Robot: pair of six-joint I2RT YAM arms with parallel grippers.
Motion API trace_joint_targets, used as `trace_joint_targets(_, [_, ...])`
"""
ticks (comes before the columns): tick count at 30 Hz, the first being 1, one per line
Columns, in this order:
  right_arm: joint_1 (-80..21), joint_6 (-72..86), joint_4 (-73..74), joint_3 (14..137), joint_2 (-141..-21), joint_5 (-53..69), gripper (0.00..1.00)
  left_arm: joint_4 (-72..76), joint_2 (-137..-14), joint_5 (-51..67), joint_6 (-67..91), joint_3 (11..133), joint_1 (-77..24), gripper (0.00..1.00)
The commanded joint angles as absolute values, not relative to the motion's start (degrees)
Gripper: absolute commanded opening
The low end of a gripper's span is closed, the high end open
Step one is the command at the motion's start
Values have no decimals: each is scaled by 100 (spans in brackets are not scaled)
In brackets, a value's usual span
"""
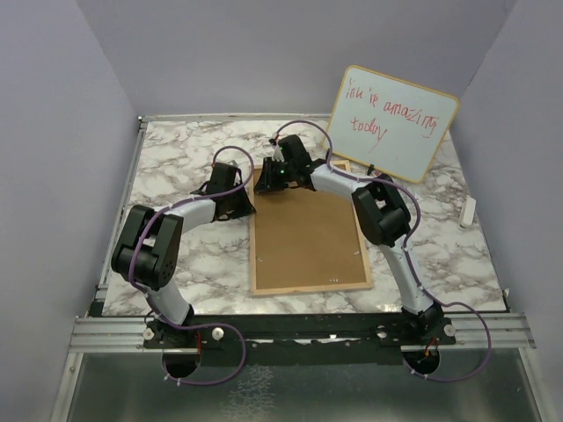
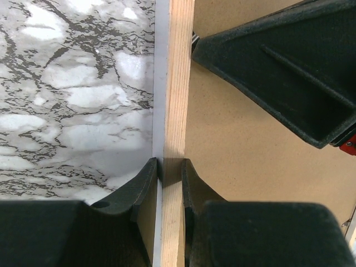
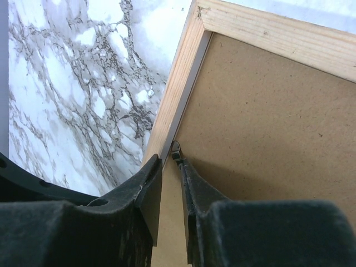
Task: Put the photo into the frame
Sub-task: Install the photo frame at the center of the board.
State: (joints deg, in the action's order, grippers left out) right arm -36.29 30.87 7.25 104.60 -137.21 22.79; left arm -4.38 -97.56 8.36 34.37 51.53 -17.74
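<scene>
**Left gripper (image 2: 168,167) clenched on the frame's rail; right gripper (image 3: 171,164) down at the far corner**

Left gripper: grasping the frame (image 1: 310,287) by its light-wood left rail. One fingertip pressed to the rail's outer side, the other to its inner side, over the backing board (image 1: 308,237). Grip placed toward the far end of that rail, as seen from above.

Right gripper: lowered just inside the frame's far-left corner, a little beyond the left one, the two close together. Left finger over the rail, right finger over the brown board, only a narrow gap between them. Small metal tab (image 3: 177,149) right at the tips, on the seam between rail and board. Pinched on that tab or merely poised at it: cannot tell.

Frame: flat on the marble table (image 1: 193,167), back face up, long sides running away from the arm bases, roughly midway between the two arms. Backing board seated inside the wooden rails and filling the opening. Pale strip alongside the wood in both wrist views.

Beyond the frame's far-right corner: a wood-rimmed whiteboard (image 1: 393,121) with red handwriting, propped up at a tilt. At the table's right edge, well apart from the frame: a small white object (image 1: 469,211), too small to identify.
</scene>
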Motion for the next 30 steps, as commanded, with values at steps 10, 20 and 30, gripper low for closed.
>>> trace_joint_targets(10, [-3669, 2887, 1102, 10471, -14177, 1438, 31, -936, -10212, 281, 3174, 4937, -1679, 13])
trace_joint_targets(20, [-3711, 2766, 893, 10140, -14420, 2876, 26, -949, -10291, 286, 3164, 5032, -1679, 12])
trace_joint_targets(30, [-3771, 2102, 1070, 9924, -14482, 3530, 24, -965, -10336, 270, 3146, 5077, -1679, 11])
